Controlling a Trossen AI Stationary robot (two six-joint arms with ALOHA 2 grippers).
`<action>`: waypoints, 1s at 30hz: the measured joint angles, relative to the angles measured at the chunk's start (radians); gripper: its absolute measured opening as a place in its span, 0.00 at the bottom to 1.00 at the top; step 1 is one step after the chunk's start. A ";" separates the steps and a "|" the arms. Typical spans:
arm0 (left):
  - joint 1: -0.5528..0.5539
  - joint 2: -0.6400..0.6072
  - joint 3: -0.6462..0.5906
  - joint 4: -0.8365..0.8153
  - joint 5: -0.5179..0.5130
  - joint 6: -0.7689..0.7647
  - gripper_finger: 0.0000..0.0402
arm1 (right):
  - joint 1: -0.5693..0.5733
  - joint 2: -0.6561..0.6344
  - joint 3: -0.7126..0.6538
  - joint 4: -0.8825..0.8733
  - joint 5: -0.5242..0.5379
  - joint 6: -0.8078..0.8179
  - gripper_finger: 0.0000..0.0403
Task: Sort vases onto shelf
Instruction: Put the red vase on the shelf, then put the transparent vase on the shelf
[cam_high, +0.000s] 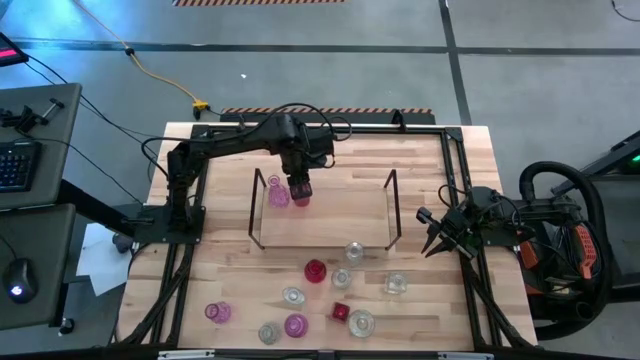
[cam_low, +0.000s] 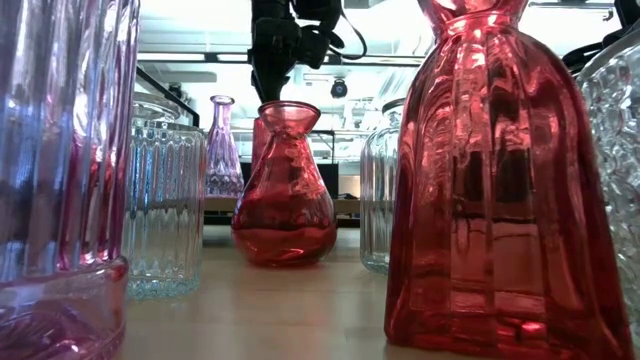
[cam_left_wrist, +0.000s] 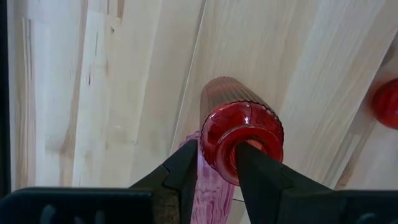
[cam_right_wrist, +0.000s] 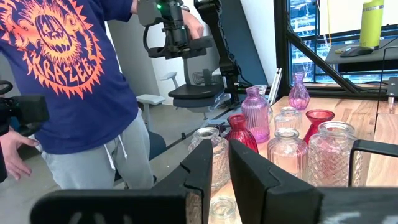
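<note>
Between our left gripper's (cam_left_wrist: 214, 167) fingers sits a red vase (cam_left_wrist: 242, 134), clamped by its neck over the shelf (cam_high: 330, 220), beside one pink vase (cam_high: 277, 195) already placed. About ten vases wait on the tabletop (cam_high: 440, 300); our right gripper (cam_high: 432, 236) idles off to the side, fingers nearly together, holding nothing.

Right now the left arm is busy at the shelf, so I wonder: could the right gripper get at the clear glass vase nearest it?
Probably yes: the right gripper waits beside the clear glass vase, nothing between.

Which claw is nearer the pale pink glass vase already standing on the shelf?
Left. The left claw hangs right beside the pale pink glass vase over the light-wood shelf, gripping a red ribbed vase. The right claw waits off the shelf's right end.
</note>
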 joint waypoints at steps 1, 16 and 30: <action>0.000 0.000 0.005 -0.004 0.000 0.000 0.25 | 0.000 0.000 0.000 0.000 0.000 0.000 0.12; -0.048 -0.003 0.315 -0.107 0.033 -0.089 0.25 | 0.000 0.000 0.000 0.000 0.000 0.000 0.12; -0.433 -0.002 0.368 -0.106 0.078 -0.271 0.25 | 0.000 0.000 0.000 0.000 0.000 0.000 0.12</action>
